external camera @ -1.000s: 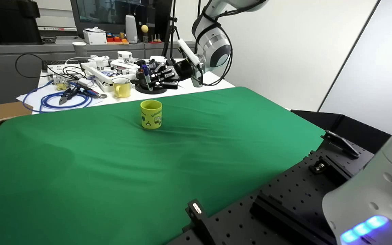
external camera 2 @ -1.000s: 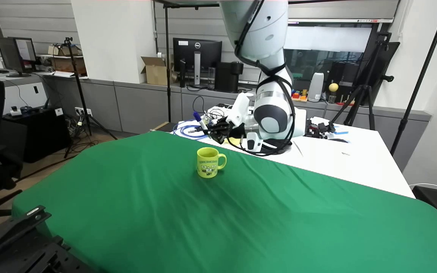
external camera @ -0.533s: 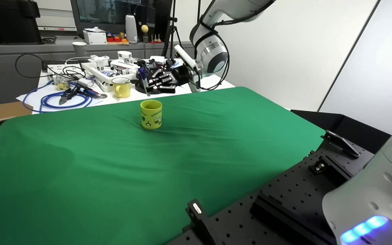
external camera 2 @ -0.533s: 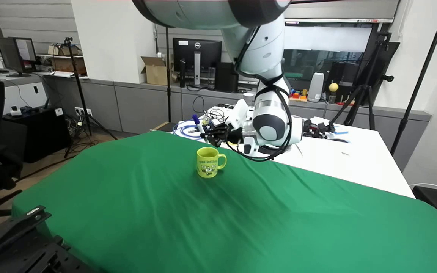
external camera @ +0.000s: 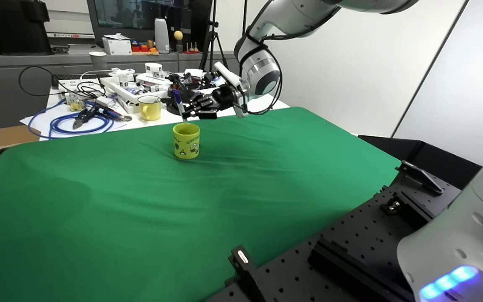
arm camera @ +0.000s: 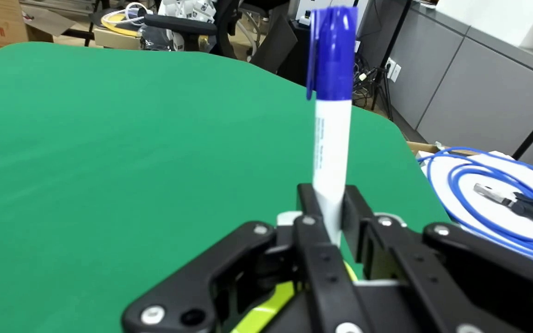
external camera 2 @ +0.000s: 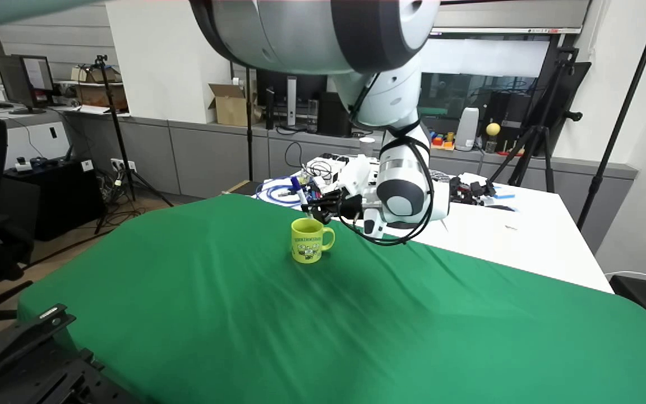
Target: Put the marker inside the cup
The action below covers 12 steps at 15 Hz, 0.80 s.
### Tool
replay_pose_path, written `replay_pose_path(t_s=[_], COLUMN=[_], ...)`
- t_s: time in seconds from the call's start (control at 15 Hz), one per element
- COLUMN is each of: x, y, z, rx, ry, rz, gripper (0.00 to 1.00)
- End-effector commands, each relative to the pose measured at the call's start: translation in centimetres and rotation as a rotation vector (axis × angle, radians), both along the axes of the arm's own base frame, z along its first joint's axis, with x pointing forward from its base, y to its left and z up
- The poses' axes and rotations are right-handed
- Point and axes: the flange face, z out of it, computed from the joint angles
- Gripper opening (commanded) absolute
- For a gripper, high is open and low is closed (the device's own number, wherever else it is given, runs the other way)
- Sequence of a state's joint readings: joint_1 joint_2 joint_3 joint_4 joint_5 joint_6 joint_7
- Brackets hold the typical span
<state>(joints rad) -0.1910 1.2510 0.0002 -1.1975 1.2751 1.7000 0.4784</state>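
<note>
Between the matt black gripper fingers with their shiny metal screw heads is a slim, cylindrical plastic marker pen, its white barrel smooth, its dark blue cap glossy. Just below the fingers, the round yellow-green cup looks smooth and faintly shiny; ceramic or plastic, I cannot tell. The broad green cloth, lower than the fingers, is matt and softly creased. Right of the fingers in the wrist view lie a smooth, plastic-sheathed blue cable coil and a black-handled, metal-headed hand tool. Behind the fingers, the rounded white arm shell is smooth.
</note>
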Motion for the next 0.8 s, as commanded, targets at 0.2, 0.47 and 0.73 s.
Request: replay_pose_path(t_s=[0.2, 0.47, 0.73], x=[1.4, 1.7, 2.9], y=[-0.6, -0.2, 1.0], z=[-2.2, -1.7, 1.9], rx=[-0.05, -0.062, -0.04], ry=[0.047, 0.033, -0.036], rz=[-0.021, -0.003, 0.051], gripper=[0.04, 0.43, 0.62])
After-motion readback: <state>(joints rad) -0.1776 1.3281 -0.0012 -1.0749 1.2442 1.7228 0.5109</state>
